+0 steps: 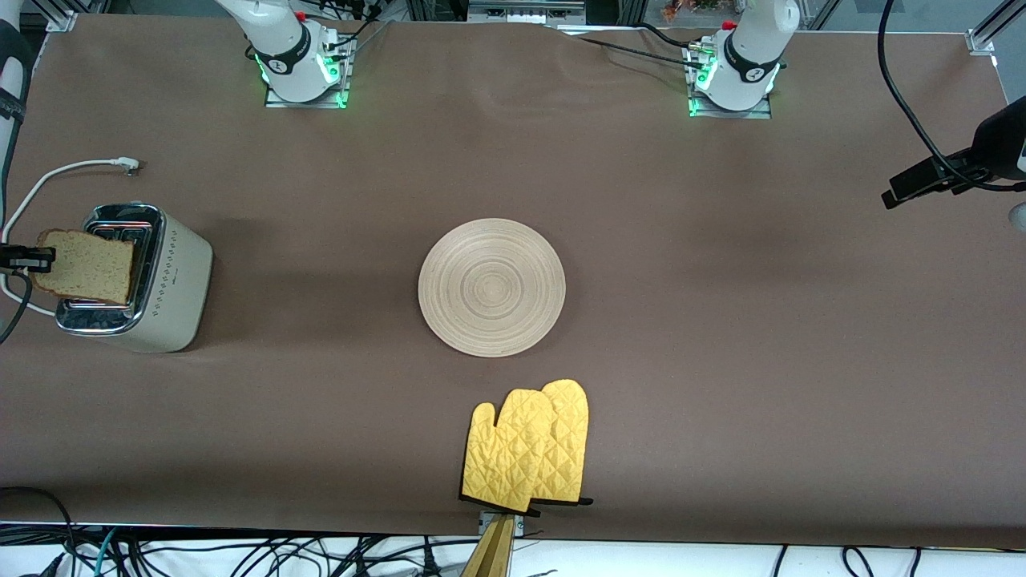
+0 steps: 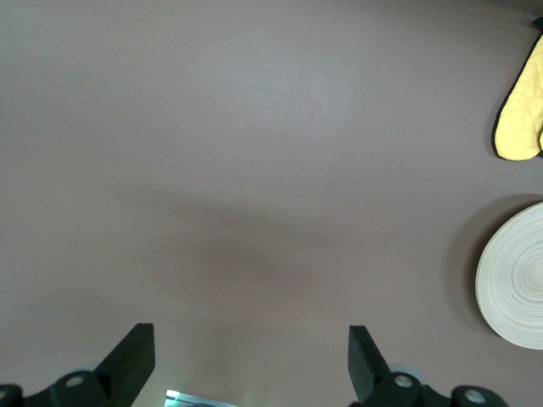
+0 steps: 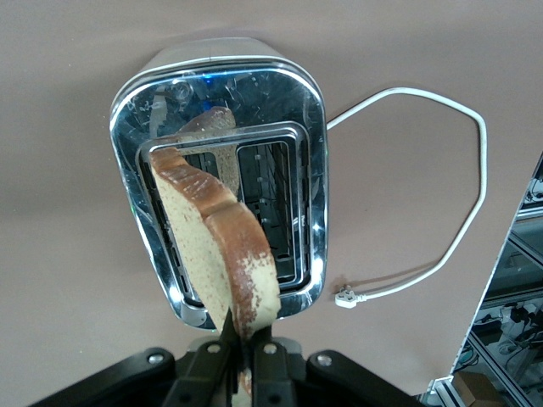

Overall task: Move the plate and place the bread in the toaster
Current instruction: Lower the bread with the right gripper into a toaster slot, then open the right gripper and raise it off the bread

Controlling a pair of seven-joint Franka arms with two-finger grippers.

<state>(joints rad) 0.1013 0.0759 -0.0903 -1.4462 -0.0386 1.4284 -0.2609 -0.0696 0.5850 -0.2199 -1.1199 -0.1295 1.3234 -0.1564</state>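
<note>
The cream toaster (image 1: 172,280) with a chrome top stands at the right arm's end of the table. My right gripper (image 1: 44,258) is shut on one edge of the brown bread slice (image 1: 88,266) and holds it upright just over the toaster's slots. The right wrist view shows the bread (image 3: 216,246) clamped in the gripper (image 3: 246,339) above the chrome top (image 3: 297,110). The pale wooden plate (image 1: 491,286) lies flat at the table's middle, with its edge in the left wrist view (image 2: 517,275). My left gripper (image 1: 894,196) waits open and empty, high over the left arm's end (image 2: 252,356).
A yellow oven mitt (image 1: 529,449) lies nearer the front camera than the plate, close to the table's edge, and shows in the left wrist view (image 2: 522,110). The toaster's white cord (image 1: 64,170) lies unplugged on the table beside it (image 3: 424,102).
</note>
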